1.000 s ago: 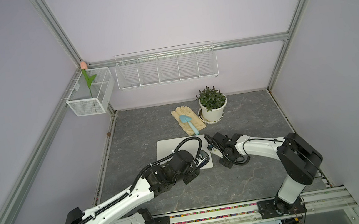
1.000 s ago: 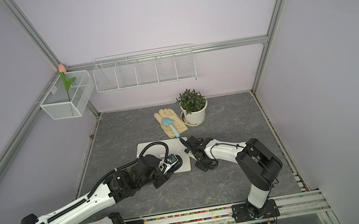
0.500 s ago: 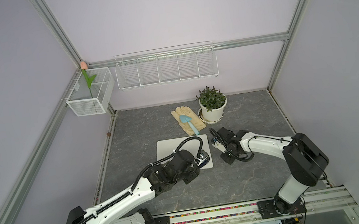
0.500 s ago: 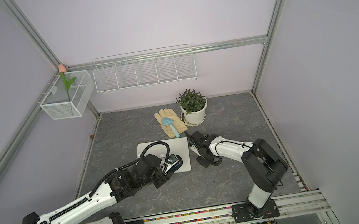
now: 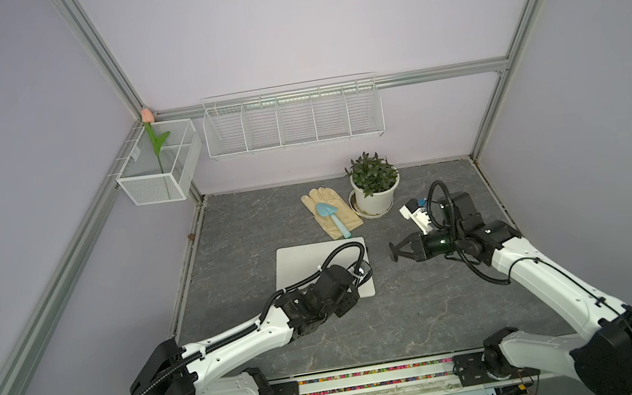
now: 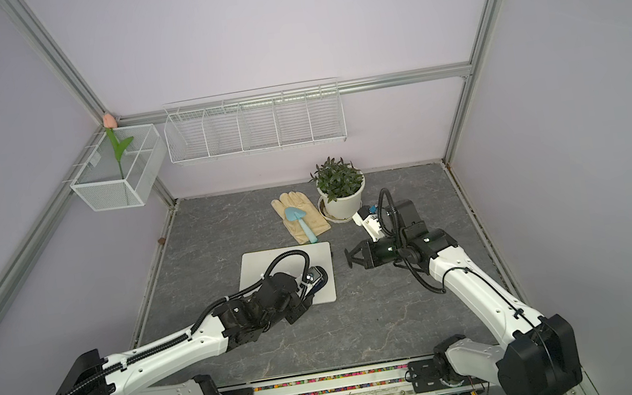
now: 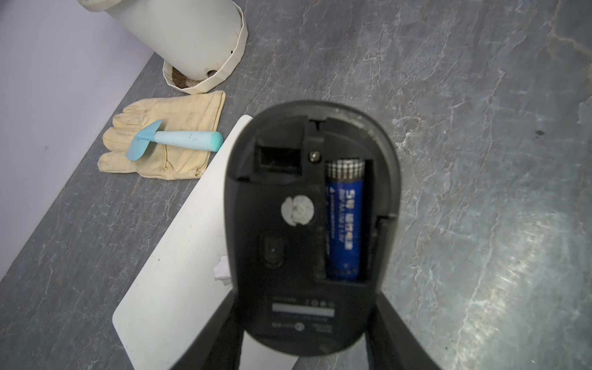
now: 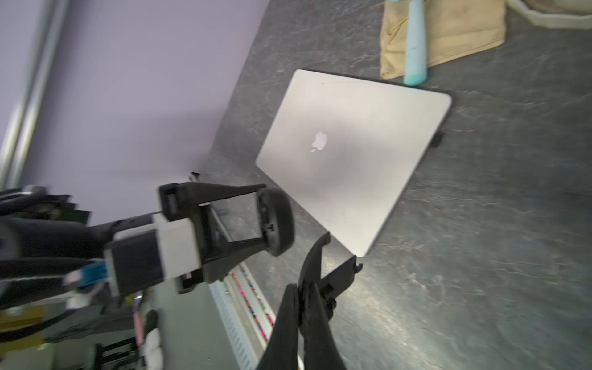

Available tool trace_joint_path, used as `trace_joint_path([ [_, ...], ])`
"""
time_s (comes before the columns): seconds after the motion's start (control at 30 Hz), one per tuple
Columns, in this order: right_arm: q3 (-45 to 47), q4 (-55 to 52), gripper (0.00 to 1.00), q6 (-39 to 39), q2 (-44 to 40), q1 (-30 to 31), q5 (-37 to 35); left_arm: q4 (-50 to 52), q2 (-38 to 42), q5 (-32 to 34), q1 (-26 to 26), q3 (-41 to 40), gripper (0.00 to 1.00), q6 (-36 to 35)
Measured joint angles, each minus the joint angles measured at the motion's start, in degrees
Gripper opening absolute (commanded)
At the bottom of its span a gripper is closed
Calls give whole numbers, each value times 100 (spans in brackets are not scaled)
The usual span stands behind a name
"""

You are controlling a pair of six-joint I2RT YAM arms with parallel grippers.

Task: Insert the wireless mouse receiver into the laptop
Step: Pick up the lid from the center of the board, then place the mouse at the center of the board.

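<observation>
The left pincer (image 7: 307,307) clamps the wireless mouse (image 7: 304,208) by its sides, underside up, above the near right corner of the laptop (image 5: 306,263) lying closed on the tabletop (image 5: 407,320); beyond, the right pincer (image 5: 395,251) hangs fully closed near the laptop's right edge, contents unclear

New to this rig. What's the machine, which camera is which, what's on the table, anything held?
Two robot arms stand on a rail along the near edge of the grey table. Both top views come from one camera head overhead; the other two come from a camera on each wrist. On the table lie a closed silver laptop, a glove with a blue trowel on it, and a potted plant. The left gripper holds the wireless mouse between its fingers over the laptop, underside toward its wrist camera: cover off, blue battery showing, the slot beside it looking empty. The right gripper is shut, beside the laptop; whether it pinches anything is too small to tell.
</observation>
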State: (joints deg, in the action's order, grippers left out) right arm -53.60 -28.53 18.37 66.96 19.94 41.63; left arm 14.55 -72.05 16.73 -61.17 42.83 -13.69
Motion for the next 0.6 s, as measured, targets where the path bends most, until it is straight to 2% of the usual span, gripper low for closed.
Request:
trace_joint_path([
  [0.3,822,1561,7,1665,-275,-85,1727,-525,-374,81,4,17,42,2],
  [0.6,922,2302,7,2092,160,-85,2208,-525,-540,-234,4,216,41,120],
])
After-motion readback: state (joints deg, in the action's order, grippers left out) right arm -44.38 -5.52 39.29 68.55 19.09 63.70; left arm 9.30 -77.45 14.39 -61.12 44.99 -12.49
